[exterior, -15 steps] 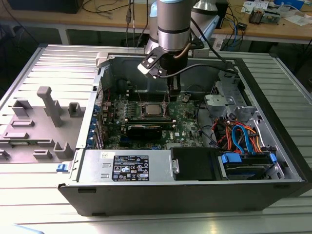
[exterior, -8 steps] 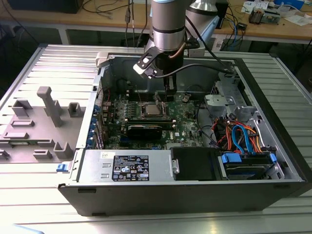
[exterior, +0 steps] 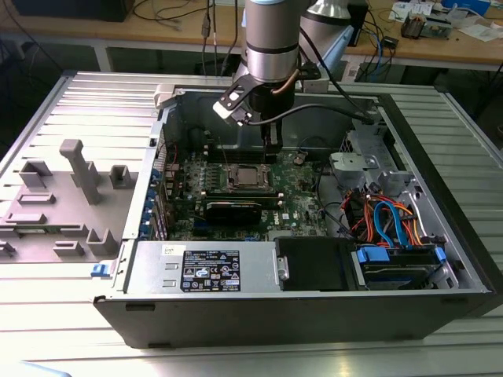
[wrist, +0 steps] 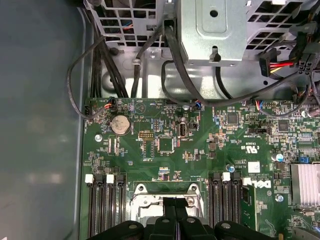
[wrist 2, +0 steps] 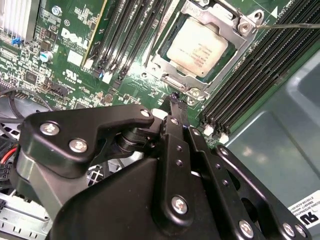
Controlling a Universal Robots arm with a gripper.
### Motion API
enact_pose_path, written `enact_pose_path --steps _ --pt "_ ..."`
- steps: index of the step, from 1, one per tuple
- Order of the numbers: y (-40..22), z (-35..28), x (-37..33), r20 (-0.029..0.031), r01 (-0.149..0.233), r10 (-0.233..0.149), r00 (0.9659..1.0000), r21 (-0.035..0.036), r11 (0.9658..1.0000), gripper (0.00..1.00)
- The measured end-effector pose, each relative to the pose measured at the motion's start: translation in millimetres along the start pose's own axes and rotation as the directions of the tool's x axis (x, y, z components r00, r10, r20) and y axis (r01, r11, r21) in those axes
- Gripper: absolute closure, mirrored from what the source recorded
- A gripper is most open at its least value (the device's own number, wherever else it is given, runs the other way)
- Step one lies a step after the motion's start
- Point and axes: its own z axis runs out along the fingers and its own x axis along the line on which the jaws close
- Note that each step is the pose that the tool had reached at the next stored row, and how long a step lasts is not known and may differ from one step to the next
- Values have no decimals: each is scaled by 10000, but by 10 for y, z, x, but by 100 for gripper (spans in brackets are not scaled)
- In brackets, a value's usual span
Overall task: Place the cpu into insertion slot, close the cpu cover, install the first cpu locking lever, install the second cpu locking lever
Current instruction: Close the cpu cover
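Green mobo (wrist: 200,150) lies flat in the open case. On it the insertion slot (wrist 2: 176,83) sits btwn black RAM banks, and the cpu cover (wrist 2: 241,42) looks down over it. Inside, the cpu (wrist 2: 199,44) is seated flat, metal top up. It's square, so no long axis, w/ edges parallel to the RAM. I judge it light, stiff, fragile: edges only. The gripper (wrist 2: 175,102) has fingers together, empty, tip just beside the slot rim.

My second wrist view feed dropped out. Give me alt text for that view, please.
The cpu lies flat, framed by the silvery cpu cover, on the green motherboard, with long black memory slots on both sides. The black gripper stands in the foreground, fingers together, its tip close to the cover's edge.
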Motion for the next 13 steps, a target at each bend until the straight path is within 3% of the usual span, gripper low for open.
enact_pose_path --steps 9,13 --pt "0 2 1 -13 100 -100 9999 -4 10000 89" --pt "-1 3 1 -61 631 -631 9980 -37 9980 89"
